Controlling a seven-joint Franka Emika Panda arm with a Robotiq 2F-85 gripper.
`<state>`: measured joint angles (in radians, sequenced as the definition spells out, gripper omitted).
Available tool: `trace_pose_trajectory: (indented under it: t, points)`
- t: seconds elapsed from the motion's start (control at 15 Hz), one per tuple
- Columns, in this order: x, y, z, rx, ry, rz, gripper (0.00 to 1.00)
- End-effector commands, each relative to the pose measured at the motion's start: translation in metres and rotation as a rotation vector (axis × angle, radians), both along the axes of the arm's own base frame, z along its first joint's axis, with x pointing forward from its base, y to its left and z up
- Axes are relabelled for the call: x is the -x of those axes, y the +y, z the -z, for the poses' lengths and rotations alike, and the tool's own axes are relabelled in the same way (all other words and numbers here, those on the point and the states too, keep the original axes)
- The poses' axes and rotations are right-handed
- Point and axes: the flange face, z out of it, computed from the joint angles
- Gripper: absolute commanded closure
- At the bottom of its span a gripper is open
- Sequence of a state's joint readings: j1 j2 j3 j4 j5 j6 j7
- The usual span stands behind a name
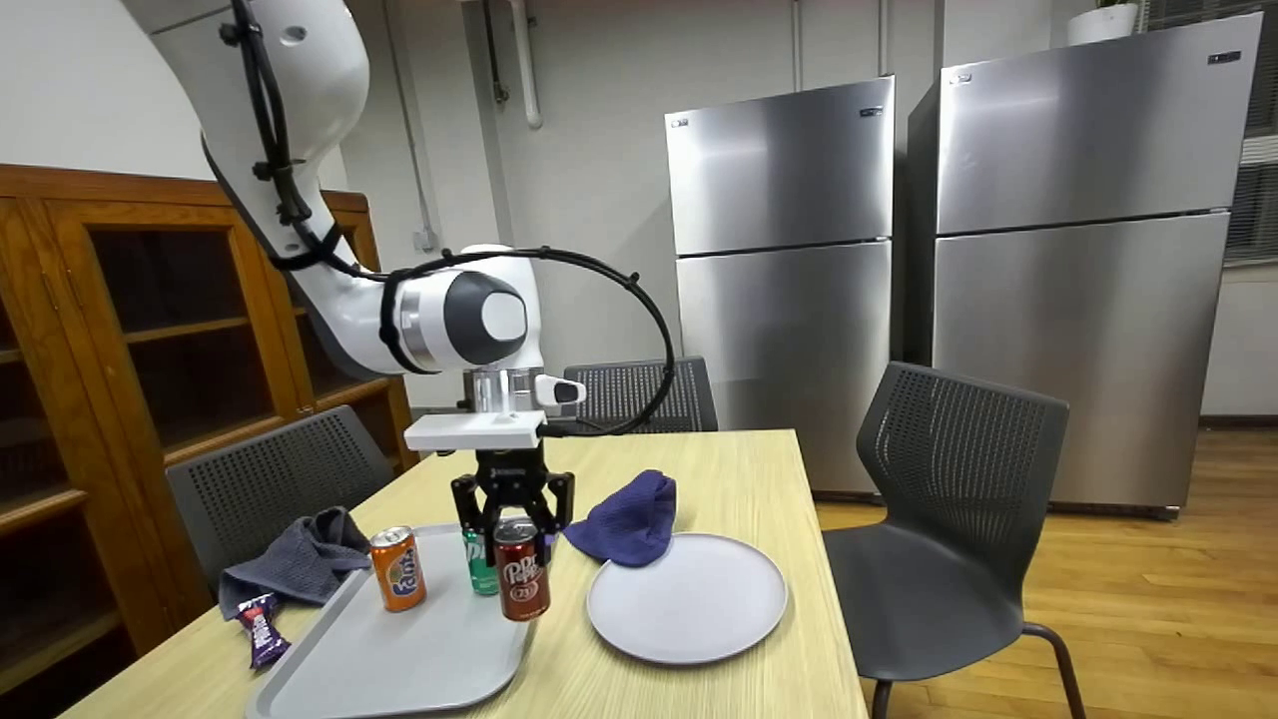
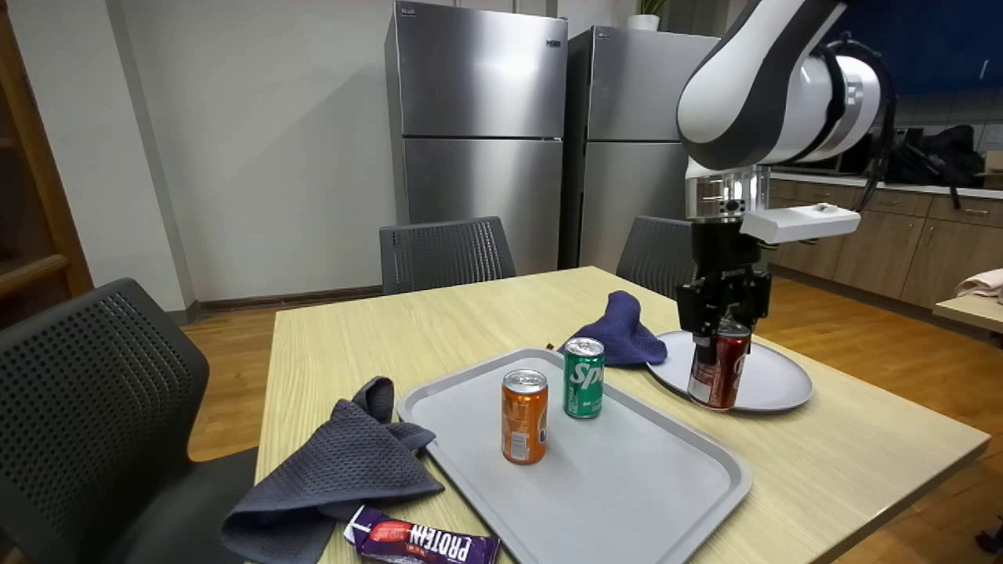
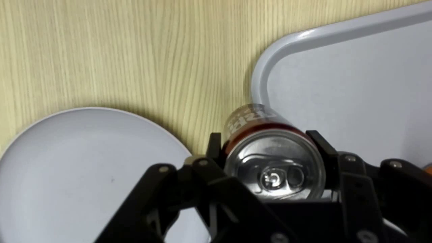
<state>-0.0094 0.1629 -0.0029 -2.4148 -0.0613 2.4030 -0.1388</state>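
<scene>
The Dr Pepper (image 1: 523, 587) is roughly upright in the grasp of the hand (image 3: 269, 150), which clasps it from two sides near the lid. It looks to be off the desk (image 3: 145, 50), beside the nearest tray (image 3: 354, 87) corner, with the plate (image 3: 84, 168) on its other side. The wall is smooth and probably thin, so a steady, moderate squeeze should serve better than a crushing one. Carry it slowly and level. Its base could catch the tray's raised rim if moved low, so extra height would help there. Before loosening, it should rest flat, and the hand should leave straight up. Sprite (image 2: 584, 377) and Fanta (image 2: 525, 417) stand upright on the tray; swing wide of both.
</scene>
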Motion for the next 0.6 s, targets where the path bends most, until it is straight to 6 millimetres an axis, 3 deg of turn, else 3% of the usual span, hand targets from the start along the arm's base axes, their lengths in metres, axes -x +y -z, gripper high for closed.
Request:
trace_pose_trajectory:
  t: [0.0,0.53]
  points:
    - [0.018,0.027,-0.015,-0.002,-0.007,0.041,0.62]
    - [0.037,0.068,-0.001,-0.026,0.031,0.095,0.62]
